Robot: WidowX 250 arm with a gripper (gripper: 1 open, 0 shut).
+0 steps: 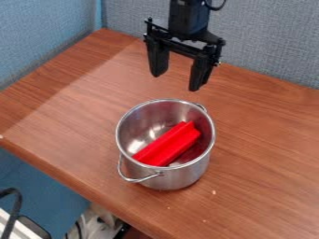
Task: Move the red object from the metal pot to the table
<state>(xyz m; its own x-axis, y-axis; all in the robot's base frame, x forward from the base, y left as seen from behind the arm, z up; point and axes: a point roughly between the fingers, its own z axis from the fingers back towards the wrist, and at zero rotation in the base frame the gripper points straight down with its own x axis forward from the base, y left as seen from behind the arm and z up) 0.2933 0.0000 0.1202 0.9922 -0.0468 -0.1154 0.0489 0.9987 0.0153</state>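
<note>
The red object (pixel 170 145) lies slantwise inside the metal pot (pixel 165 145), which stands toward the near edge of the wooden tabletop (pixel 75 89), its thin wire handle hanging down on the near left side. The black hand (pixel 177 80) hangs above the tabletop just beyond the pot's far rim, fingers spread wide apart, pointing down and gripping nothing

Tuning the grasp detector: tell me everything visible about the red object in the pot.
The red object is a bright red, thick bar with lengthwise grooves, plastic-looking. It lies inside the metal pot, running diagonally from lower left to upper right and spanning most of the interior. Its upper end sits near the far wall; it seems to lean slightly. Only the pot touches it. The gripper hangs above and behind, open, apart from it.
</note>
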